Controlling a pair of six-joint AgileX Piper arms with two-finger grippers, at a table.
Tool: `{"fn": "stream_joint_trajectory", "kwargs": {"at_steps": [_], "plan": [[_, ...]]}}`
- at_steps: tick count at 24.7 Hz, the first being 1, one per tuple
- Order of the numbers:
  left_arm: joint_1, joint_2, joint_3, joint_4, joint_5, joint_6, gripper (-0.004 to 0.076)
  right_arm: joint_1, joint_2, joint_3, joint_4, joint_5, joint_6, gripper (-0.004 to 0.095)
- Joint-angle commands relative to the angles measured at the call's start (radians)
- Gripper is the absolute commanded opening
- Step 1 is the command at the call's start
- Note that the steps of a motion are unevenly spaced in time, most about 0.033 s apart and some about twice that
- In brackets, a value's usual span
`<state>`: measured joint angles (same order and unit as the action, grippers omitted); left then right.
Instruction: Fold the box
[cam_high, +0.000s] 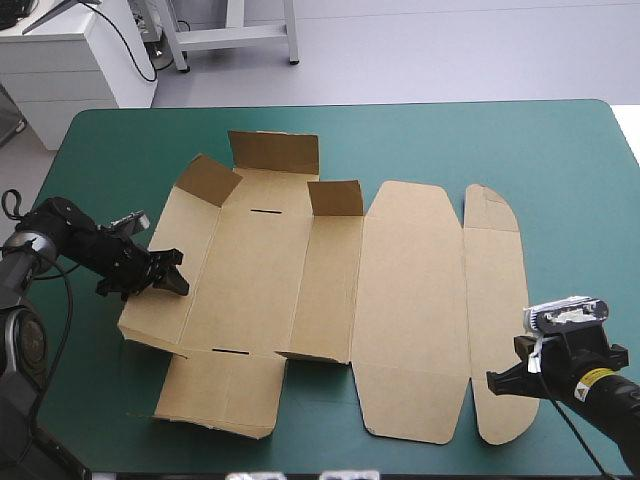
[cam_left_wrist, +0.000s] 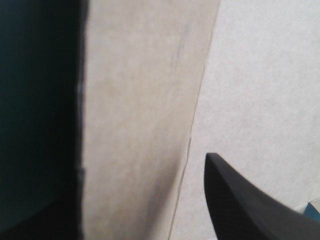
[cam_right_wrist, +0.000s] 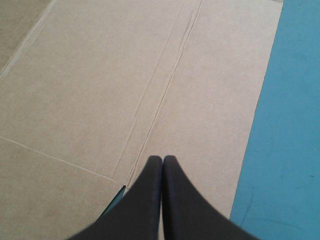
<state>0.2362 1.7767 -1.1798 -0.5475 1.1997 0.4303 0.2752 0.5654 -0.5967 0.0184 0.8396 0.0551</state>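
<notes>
The brown box (cam_high: 400, 300) lies mostly flat mid-worktop (cam_high: 580, 180), its left walls partly raised, where the left claw (cam_high: 170, 272), fingers spread, straddles the tilted left wall, seemingly to raise it, while the right claw (cam_high: 497, 380), closed and empty, sits at the near right flap, perhaps to steady it.

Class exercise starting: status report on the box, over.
Left gripper open at box's left panel. Right gripper shut above right flap. Box mostly flat, far flaps up. Nothing blocking.
</notes>
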Motion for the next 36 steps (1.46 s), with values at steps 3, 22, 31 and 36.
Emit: {"fn": "stream_joint_trajectory", "kwargs": {"at_steps": [3, 22, 31, 36], "plan": [[-0.005, -0.045, -0.019, -0.004, 0.098, -0.008, 0.0327, -0.005, 0.001, -0.026, -0.008, -0.041, -0.001, -0.0021], [-0.496, -0.119, -0.416, 0.703, 0.09, 0.093, -0.0008, -0.005, 0.001, -0.026, -0.018, -0.014, -0.004, -0.0021], [-0.84, -0.119, -0.473, 1.094, -0.231, 0.165, -0.0008, -0.005, 0.001, -0.026, -0.004, -0.002, -0.002, -0.0021], [-0.929, -0.119, -0.473, 1.139, -0.407, 0.125, -0.0008, -0.005, 0.001, -0.026, -0.004, 0.026, -0.002, -0.0021]]}}
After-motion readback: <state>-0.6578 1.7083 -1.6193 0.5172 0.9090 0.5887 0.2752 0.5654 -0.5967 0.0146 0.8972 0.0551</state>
